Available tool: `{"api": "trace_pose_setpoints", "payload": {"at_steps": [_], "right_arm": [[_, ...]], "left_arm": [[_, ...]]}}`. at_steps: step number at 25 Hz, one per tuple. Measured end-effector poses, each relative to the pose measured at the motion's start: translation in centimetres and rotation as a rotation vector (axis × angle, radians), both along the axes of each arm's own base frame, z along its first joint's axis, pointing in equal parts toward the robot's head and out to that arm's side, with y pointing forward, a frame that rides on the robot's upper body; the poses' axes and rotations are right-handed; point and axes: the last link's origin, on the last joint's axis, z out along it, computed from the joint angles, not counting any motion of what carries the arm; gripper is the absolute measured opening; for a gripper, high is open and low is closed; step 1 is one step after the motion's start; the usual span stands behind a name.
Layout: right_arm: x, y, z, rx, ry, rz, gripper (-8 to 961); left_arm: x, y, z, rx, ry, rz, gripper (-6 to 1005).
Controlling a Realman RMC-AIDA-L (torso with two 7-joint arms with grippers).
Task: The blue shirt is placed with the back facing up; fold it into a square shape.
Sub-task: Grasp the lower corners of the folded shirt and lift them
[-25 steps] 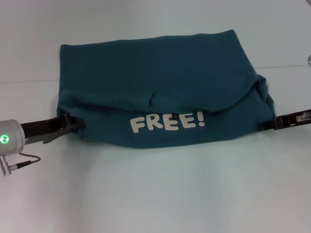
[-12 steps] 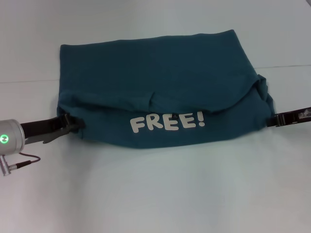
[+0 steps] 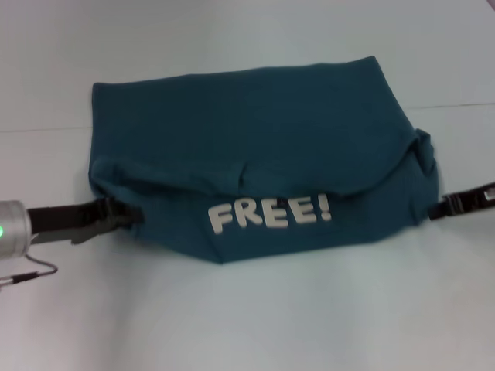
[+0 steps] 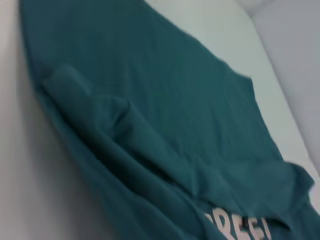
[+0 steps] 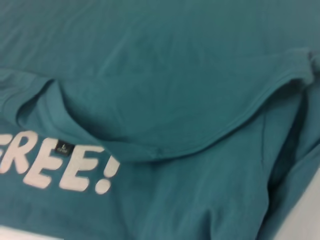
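Observation:
The blue shirt [image 3: 255, 131] lies across the white table, its near part turned over so the white letters "FREE!" [image 3: 269, 213] face up. At the shirt's left edge, level with the letters, my left gripper [image 3: 130, 215] is shut on the cloth. My right gripper [image 3: 433, 209] pinches the right edge at the same height. The left wrist view looks along the shirt [image 4: 165, 125] and its folded rim. In the right wrist view I see the shirt [image 5: 165, 75], the neckline curve and the letters [image 5: 55, 162].
The white table [image 3: 247, 317] stretches bare in front of the shirt and on both sides. A seam in the table cover [image 3: 464, 106] runs under the shirt. The left arm's silver wrist [image 3: 11, 232] sits at the near left.
Both grippers have moved toward me, and the whole shirt has slid a little nearer with them. Before that, the right gripper drew back to the right, to the shirt's edge.

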Motion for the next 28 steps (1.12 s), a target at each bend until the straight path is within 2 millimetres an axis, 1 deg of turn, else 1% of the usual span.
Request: {"api": "trace_pose_setpoints", "payload": {"at_steps": [2,5,9,14,19,24,28], "right_arm": [[-0.2,-1.1,0.8,-0.050,-0.002,-0.028,7],[-0.3,-2.9,1.3,-0.124,0.023,-0.076,11],[0.0,-5.1,1.3,-0.216,0.062,-0.127,16],[0.6,-7.3,1.1,-0.304,0.093,-0.169,22],[1.2,-8.7,1.0,-0.340,0.110,-0.201,28],[1.7,-9.9,0.7,-0.376,0.131,-0.227,34],[1.9,-10.8,0.9,-0.395,0.170,-0.239,39]], "left_arm": [[-0.2,-0.9,0.6,-0.057,-0.003,-0.004,48],[-0.7,-2.3,1.7,-0.118,-0.006,-0.006,48],[-1.5,-4.4,2.5,-0.215,0.004,-0.004,49],[-2.4,-6.8,3.3,-0.290,0.015,0.002,49],[-3.0,-8.7,4.0,-0.339,0.022,0.006,48],[-3.6,-9.8,4.1,-0.385,0.037,0.019,49],[-4.0,-10.3,4.3,-0.395,0.039,0.026,49]]}}
